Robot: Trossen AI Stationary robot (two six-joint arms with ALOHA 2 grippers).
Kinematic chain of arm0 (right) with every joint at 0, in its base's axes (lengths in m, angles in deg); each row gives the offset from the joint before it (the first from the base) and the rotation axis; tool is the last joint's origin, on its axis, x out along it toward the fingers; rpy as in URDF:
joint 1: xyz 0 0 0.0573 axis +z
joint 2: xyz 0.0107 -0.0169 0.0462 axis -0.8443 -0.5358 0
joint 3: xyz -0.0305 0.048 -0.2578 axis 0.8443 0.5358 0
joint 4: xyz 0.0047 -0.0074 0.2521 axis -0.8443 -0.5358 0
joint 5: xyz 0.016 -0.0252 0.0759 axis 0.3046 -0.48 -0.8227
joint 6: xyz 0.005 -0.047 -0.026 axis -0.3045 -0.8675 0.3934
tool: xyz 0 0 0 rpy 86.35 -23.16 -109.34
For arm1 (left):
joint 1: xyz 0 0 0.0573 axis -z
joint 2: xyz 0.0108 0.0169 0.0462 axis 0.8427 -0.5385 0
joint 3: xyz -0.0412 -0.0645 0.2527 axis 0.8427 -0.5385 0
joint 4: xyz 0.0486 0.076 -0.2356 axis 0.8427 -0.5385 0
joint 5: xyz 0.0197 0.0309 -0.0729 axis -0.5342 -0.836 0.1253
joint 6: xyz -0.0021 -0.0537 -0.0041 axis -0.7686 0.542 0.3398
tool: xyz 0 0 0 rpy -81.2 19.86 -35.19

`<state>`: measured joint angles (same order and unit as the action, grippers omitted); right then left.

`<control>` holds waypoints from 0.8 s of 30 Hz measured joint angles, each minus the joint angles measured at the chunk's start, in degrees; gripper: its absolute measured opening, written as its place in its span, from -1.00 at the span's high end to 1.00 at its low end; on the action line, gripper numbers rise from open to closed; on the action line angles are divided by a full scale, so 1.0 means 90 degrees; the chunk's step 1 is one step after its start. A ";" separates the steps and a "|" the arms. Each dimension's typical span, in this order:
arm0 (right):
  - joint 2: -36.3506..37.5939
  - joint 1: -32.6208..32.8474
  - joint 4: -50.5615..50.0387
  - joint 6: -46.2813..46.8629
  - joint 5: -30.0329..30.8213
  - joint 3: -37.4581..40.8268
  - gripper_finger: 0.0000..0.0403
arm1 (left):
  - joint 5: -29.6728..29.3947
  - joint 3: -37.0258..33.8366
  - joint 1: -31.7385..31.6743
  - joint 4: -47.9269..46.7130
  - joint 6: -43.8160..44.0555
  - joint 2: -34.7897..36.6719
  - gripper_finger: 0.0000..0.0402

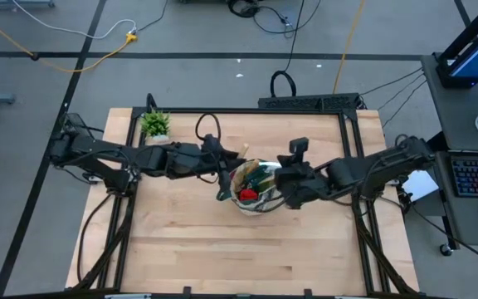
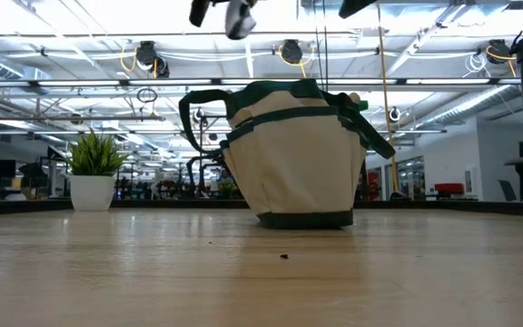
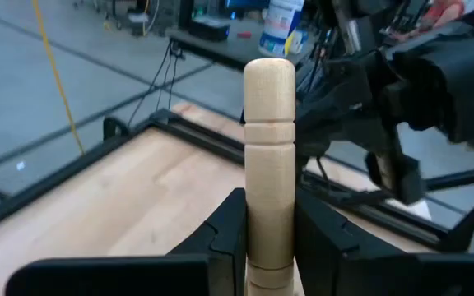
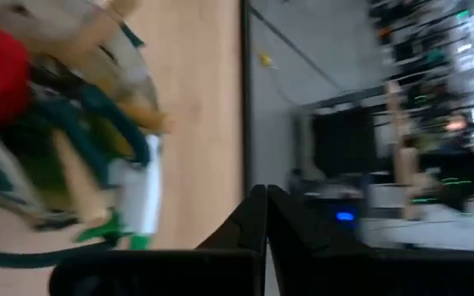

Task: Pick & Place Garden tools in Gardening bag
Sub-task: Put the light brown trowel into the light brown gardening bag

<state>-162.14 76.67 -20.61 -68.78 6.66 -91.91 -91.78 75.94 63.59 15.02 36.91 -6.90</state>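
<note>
two grippers hover over the small beige canvas gardening bag with dark trim (image 1: pixel 257 189) in the middle of the pale wooden bench (image 1: pixel 222 249).

left gripper (image 1: pixel 222 170) is just beside the bag's rim, clamped on a pale round wooden tool handle (image 3: pixel 269 164) standing upright between its fingers (image 3: pixel 227 238). right gripper (image 1: pixel 285 193) sits at the bag's opposite rim, fingers pressed together and holding nothing. inside the bag lie a red glove (image 1: pixel 248 194), wooden handles and a green spray bottle with white nozzle (image 4: pixel 138 201). a small potted green plant (image 1: pixel 155 125) stands well apart from the bag.
</note>
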 joint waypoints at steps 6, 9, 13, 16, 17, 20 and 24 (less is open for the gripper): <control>0.0517 0.0015 -0.0427 0.1036 -0.0750 0.0000 1.00 | 0.0015 0.0000 -0.0109 0.0777 -0.0689 -0.0481 0.65; 0.0719 0.0015 -0.0600 0.1444 -0.1144 0.0000 1.00 | 0.0018 0.0003 -0.0159 0.1172 -0.0952 -0.0724 0.65; 0.0878 0.0015 -0.0756 0.1784 -0.1645 0.0000 1.00 | 0.0034 0.0000 -0.0261 0.1412 -0.1212 -0.0989 0.65; 0.0905 0.0017 -0.0875 0.1928 -0.1896 0.0000 1.00 | 0.0066 0.0000 -0.0354 0.1530 -0.1377 -0.1184 0.65; 0.0905 0.0017 -0.0943 0.1964 -0.1906 0.0000 1.00 | 0.0089 0.0000 -0.0390 0.1571 -0.1386 -0.1239 0.65; 0.0899 0.0019 -0.1165 0.2063 -0.1915 0.0000 1.00 | 0.0100 0.0000 -0.0478 0.1647 -0.1500 -0.1375 0.65; 0.0900 0.0019 -0.1322 0.2110 -0.1913 0.0000 1.00 | 0.0176 0.0000 -0.0601 0.1598 -0.1657 -0.1409 0.65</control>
<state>-154.04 76.85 -32.51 -49.78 -10.55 -91.91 -90.20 75.95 58.18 29.40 21.99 -19.58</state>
